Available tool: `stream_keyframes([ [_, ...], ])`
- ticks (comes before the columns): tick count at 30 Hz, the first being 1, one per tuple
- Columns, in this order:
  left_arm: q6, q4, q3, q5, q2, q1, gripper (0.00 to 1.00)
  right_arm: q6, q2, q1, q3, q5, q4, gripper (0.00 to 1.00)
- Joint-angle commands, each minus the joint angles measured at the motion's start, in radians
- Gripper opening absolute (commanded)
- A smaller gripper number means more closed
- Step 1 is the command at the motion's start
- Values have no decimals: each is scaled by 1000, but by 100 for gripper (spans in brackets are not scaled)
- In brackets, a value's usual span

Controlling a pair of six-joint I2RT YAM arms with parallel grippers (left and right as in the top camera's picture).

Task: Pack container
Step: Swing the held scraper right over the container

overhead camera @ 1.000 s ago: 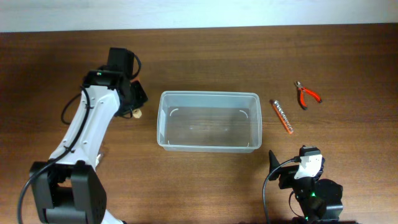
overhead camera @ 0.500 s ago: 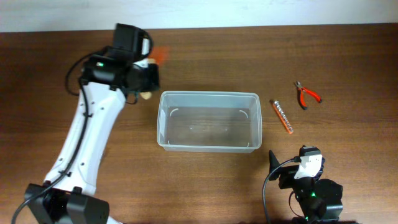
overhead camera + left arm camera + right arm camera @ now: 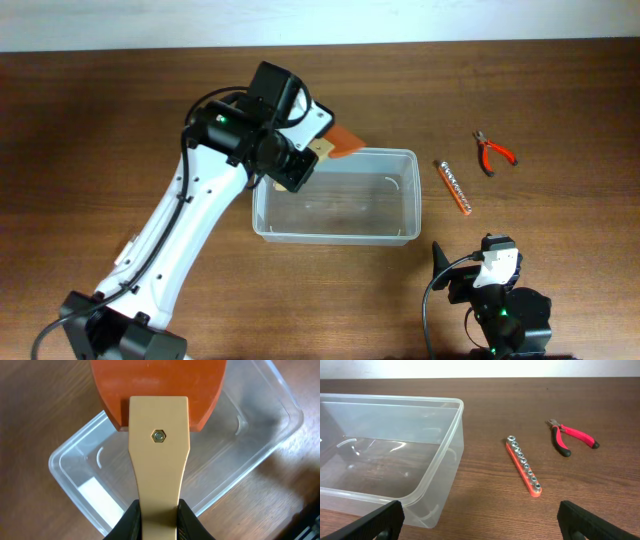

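Observation:
The container [image 3: 411, 196] is a clear plastic bin in the middle of the table, with nothing inside; it also shows under the left wrist camera [image 3: 250, 425] and at the left of the right wrist view [image 3: 395, 460]. My left gripper [image 3: 298, 162] hangs over its far left corner, shut on the tan handle of a scraper [image 3: 159, 460] with an orange blade [image 3: 343, 143]. In the left wrist view my left gripper [image 3: 159, 516] pinches the handle from both sides. My right gripper [image 3: 480, 520] stands open low at the near right, nothing between its fingers.
An orange rail of metal sockets [image 3: 453, 187] lies right of the container, also in the right wrist view [image 3: 523, 466]. Red-handled pliers [image 3: 493, 152] lie further right and back [image 3: 572, 439]. The right arm's base [image 3: 500, 310] sits at the table's front edge.
My left arm has swung right from the table's left side, carrying the scraper up and over the container's far left corner. The right arm has not moved.

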Motion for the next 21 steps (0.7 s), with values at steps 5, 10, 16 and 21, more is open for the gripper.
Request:
stream_keyframes([
  [5,121,29,-34,-19,59,-3,2,1,-8,5,-6,-1,1,99],
  [10,121,31,-34,-20,163,-3,2,1,-8,5,-6,-1,1,99],
  [16,121,52,-34,-20,290,-3,2,1,-8,5,-6,-1,1,99],
  [21,121,53,-34,-20,383,-3,2,1,-8,5,-6,-1,1,99],
])
